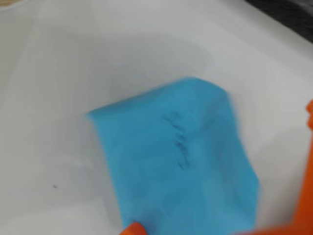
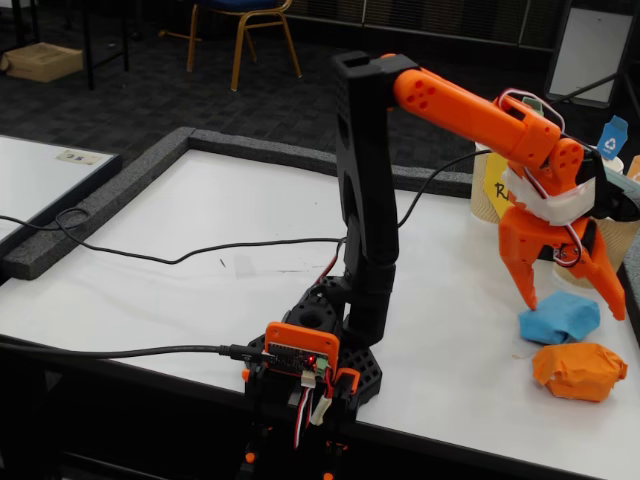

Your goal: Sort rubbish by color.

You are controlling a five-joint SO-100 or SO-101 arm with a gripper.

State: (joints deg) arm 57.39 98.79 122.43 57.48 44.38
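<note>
You have a white tabletop [image 2: 200, 250] edged along its far and left sides by a dark grey foam border [image 2: 130, 185]. A thin black cable [image 2: 180, 258] snakes across it from the left. Beyond the border you see dark carpeted floor [image 2: 150, 90], where a chair with yellow metal legs and a blue seat [image 2: 245, 25] stands, and a brown cardboard box [image 2: 42, 60] lies at the far left. At the right edge, a beige ribbed paper cup [image 2: 620, 235] carries a small blue flag [image 2: 612, 135], near a partly hidden yellow sign [image 2: 495, 190].
</note>
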